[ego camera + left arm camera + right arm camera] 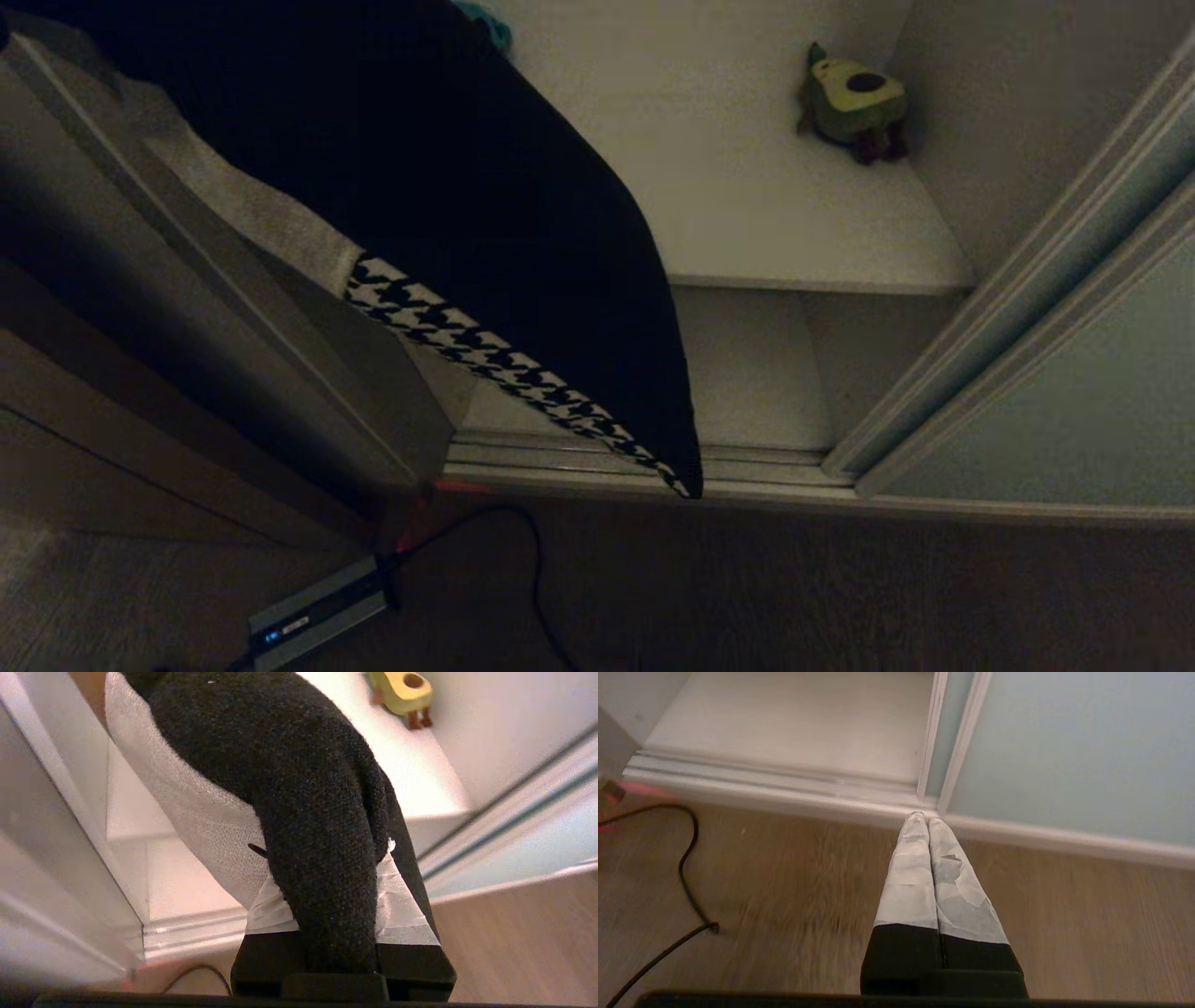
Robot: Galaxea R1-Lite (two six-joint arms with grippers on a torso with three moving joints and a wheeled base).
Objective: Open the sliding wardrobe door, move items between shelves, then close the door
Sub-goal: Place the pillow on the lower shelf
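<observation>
Hanging from the left gripper (327,896), the cushion (485,215) droops in front of the open wardrobe, its houndstooth edge dangling low, just over the ribbed floor track (597,457). L claw is pinching a fold of the dark fabric betw. its taped fingers (402,905); the rest of the cushion sags away from it, so the grip is at one edge only. Right gripper (928,821) is moving low over the wood floor (784,882), taped fingers pressed together on nothing, tips pointing at the foot of the sliding wardrobe door (1055,401).

Door's already slid aside to the right, so step 1 looks done. Step in hand, I'd say: the transfer betw. shelves, w/ the cushion mid-air. Can't tell which shelf it's headed for. Upper shelf (747,187) has an avocado plush toy (854,101) back in its right corner; lower shelf (747,373) looks bare where visible.

Next move prob. calls for carrying the cushion in past the door frame w/o snagging the hanging corner on the shelf lip or track, setting it flat on a board, then letting go. If it goes up top, keep left, away from the plush. Small silver box (317,611) and its cable (532,560) lie on the floor nearby, out of the way.
</observation>
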